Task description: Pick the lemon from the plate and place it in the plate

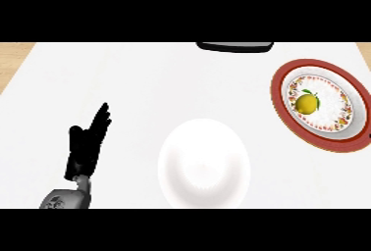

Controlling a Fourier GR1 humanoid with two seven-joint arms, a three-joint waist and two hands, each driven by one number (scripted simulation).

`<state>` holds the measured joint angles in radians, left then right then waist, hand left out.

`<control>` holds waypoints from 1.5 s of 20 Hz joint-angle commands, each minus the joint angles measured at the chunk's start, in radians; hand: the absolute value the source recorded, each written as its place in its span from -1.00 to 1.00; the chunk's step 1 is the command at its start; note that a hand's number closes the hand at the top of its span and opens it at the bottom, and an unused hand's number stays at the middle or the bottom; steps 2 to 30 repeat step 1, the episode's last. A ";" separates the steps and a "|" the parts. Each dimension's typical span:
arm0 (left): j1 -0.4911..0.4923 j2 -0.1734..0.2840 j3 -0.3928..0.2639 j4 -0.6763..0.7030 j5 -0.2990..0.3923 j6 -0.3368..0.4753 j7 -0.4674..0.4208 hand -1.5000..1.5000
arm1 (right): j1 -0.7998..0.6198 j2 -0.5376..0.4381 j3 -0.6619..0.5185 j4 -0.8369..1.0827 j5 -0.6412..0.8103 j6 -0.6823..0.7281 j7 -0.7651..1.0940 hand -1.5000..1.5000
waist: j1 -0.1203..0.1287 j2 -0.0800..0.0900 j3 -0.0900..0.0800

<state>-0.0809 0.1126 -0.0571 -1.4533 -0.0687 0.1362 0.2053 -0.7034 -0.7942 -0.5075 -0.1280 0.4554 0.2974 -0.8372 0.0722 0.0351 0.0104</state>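
Note:
A yellow lemon [307,103] with a small green leaf lies left of the middle of a red-rimmed patterned plate [284,105] at the right of the white counter. A plain white plate [204,164] sits near the middle front with nothing on it. My left hand [85,142] rests at the lower left, fingers straight and pointing up, well apart from both plates. My right hand does not show.
A dark flat object [235,46] lies at the counter's far edge, top centre. Wooden floor [14,56] shows past the counter's left edge.

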 commanded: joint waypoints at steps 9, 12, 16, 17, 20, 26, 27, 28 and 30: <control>-0.006 0.011 0.000 -0.005 0.015 -0.029 0.008 0.00 | 0.000 -0.028 -0.001 -0.003 0.002 0.025 -0.021 -1.00 | 0.010 0.004 0.002; -0.006 0.011 0.000 -0.005 0.015 -0.029 0.008 0.00 | 0.000 -0.028 -0.001 -0.003 0.002 0.025 -0.021 -1.00 | 0.010 0.004 0.002; -0.006 0.011 0.000 -0.005 0.015 -0.029 0.008 0.00 | 0.000 -0.028 -0.001 -0.003 0.002 0.025 -0.021 -1.00 | 0.010 0.004 0.002; -0.006 0.011 0.000 -0.005 0.015 -0.029 0.008 0.00 | 0.000 -0.028 -0.001 -0.003 0.002 0.025 -0.021 -1.00 | 0.010 0.004 0.002; -0.006 0.011 0.000 -0.005 0.015 -0.029 0.008 0.00 | 0.000 -0.028 -0.001 -0.003 0.002 0.025 -0.021 -1.00 | 0.010 0.004 0.002; -0.006 0.011 0.000 -0.005 0.015 -0.029 0.008 0.00 | 0.000 -0.028 -0.001 -0.003 0.002 0.025 -0.021 -1.00 | 0.010 0.004 0.002; -0.006 0.011 0.000 -0.005 0.015 -0.029 0.008 0.00 | 0.000 -0.028 -0.001 -0.003 0.002 0.025 -0.021 -1.00 | 0.010 0.004 0.002; -0.006 0.011 0.000 -0.005 0.015 -0.029 0.008 0.00 | 0.000 -0.028 -0.001 -0.003 0.002 0.025 -0.021 -1.00 | 0.010 0.004 0.002; -0.006 0.011 0.000 -0.005 0.015 -0.029 0.008 0.00 | 0.000 -0.028 -0.001 -0.003 0.002 0.025 -0.021 -1.00 | 0.010 0.004 0.002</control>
